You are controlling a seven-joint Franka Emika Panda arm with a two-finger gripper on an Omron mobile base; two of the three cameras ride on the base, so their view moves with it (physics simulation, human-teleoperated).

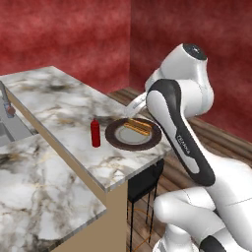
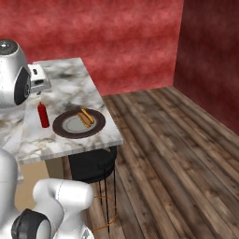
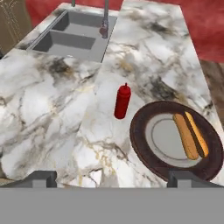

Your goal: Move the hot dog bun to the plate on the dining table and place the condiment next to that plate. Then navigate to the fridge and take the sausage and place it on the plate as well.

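The plate (image 1: 114, 139) sits near the end of the dining table (image 1: 64, 106), a round dark brown dish with a lighter grey middle, and the hot dog bun (image 1: 138, 127) lies inside it, off to one side of the centre so that it rests partly over the grey middle and partly toward the brown rim. From the right base view the bun (image 2: 85, 117) lies slantwise on the plate (image 2: 63, 129), on the half nearer the table's right-hand edge. The condiment (image 1: 95, 133) stands upright on the marbled top just beside the plate, close to the rim yet apart from it, its pointed nozzle up. Behind all this, on the adjoining counter, a double-basin sink (image 3: 70, 39) is sunk into the stone with a faucet (image 3: 105, 19) at its edge; I cannot make out anything in the basins. The gripper (image 3: 113, 177) hangs above the table with its two dark tips spread wide apart and nothing between them. Looking along it in the hand view, the plate (image 3: 140, 144) lies below and ahead toward one tip, with the bun (image 3: 190, 135) on the plate's far side from the bottle (image 3: 122, 101), and the bottle stands ahead between the two tips, clear of both.
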